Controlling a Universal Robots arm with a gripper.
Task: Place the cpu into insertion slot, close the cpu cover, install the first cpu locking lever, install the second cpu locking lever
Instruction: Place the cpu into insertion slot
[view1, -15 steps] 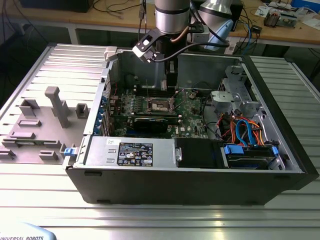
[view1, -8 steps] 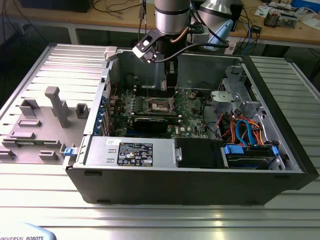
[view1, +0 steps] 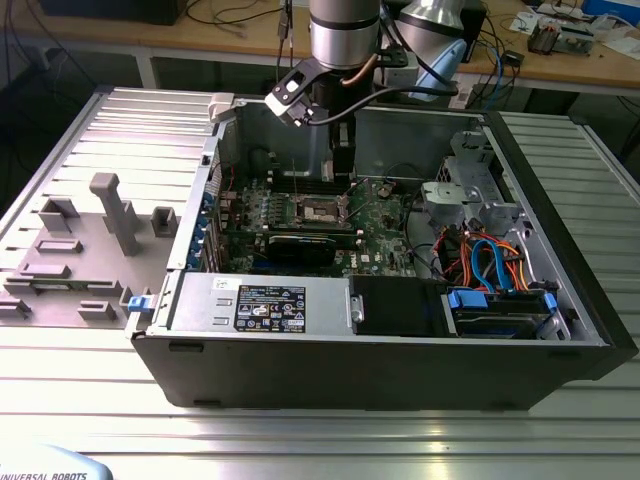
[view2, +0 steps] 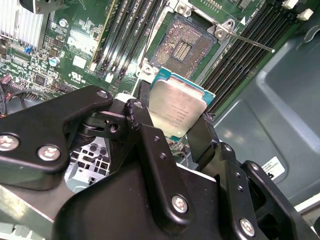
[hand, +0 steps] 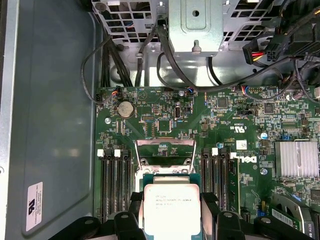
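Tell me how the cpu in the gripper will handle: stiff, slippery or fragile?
The cpu looks like a rigid flat plate, so it probably won't flex. Its smooth metal top and thin edges, pinched by the gripper, may let it slip or tilt.

Slatted metal table (view1: 300, 440); cluttered wooden bench (view1: 220, 42)

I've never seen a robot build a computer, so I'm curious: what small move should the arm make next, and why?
Probably bring the hand closer to the insertion slot, lining up the cpu it grips squarely over it: the slot lies open and bare, and the chip is held apart from it, not yet seated.
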